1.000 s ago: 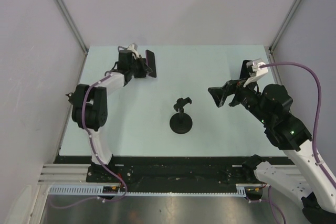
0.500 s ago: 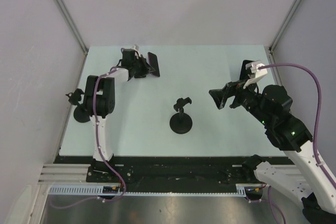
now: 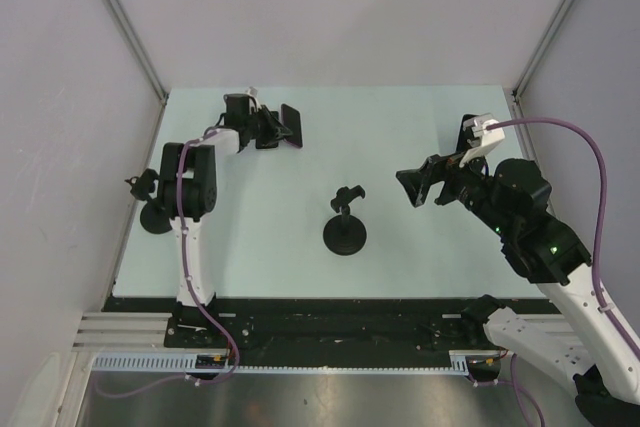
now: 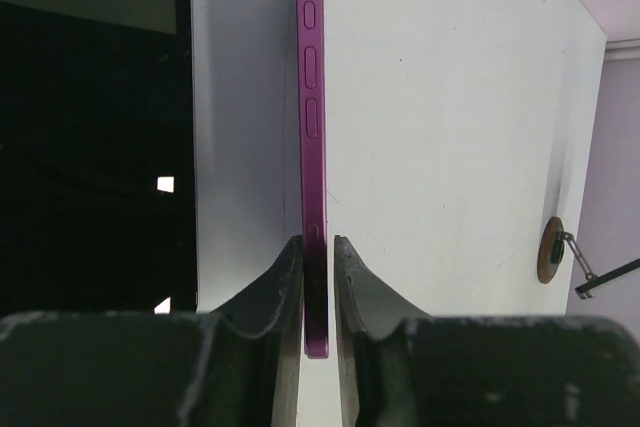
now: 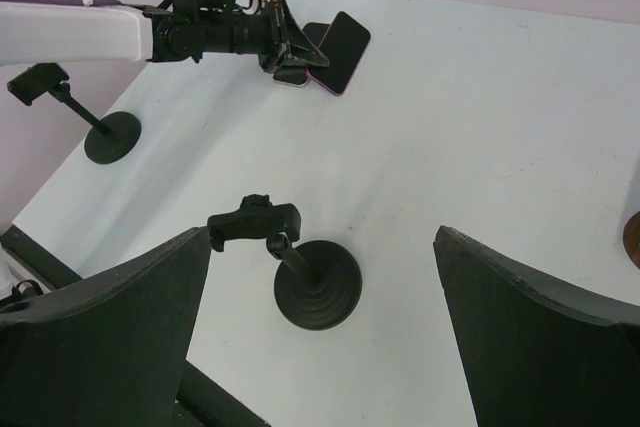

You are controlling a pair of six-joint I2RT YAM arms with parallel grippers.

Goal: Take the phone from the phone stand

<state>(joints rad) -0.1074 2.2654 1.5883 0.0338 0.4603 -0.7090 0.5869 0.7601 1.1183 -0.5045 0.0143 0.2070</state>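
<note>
Well, the slim purple phone (image 4: 312, 127) is out at the far-left part of the pale blue-green surface (image 3: 420, 127), being let go by the left gripper (image 4: 317, 250). Its dark fingers (image 4: 285, 287) are slightly open around the phone's two flat faces near one end. The wrist view looks straight down the thin edge, side buttons in a row. Whether the phone touches the surface, I cannot tell. The black phone stand with a round base and clamp head (image 3: 346, 225) stands upright near the middle, well apart from the phone and from both arms. Over on the right, the right gripper (image 3: 418, 187) hovers above the surface beside the stand. Its fingers (image 5: 110, 337) are spread wide with nothing between them, and they frame the stand in the wrist view. A second black stand (image 3: 150, 205) sits at the left edge, near the left arm's elbow.
</note>
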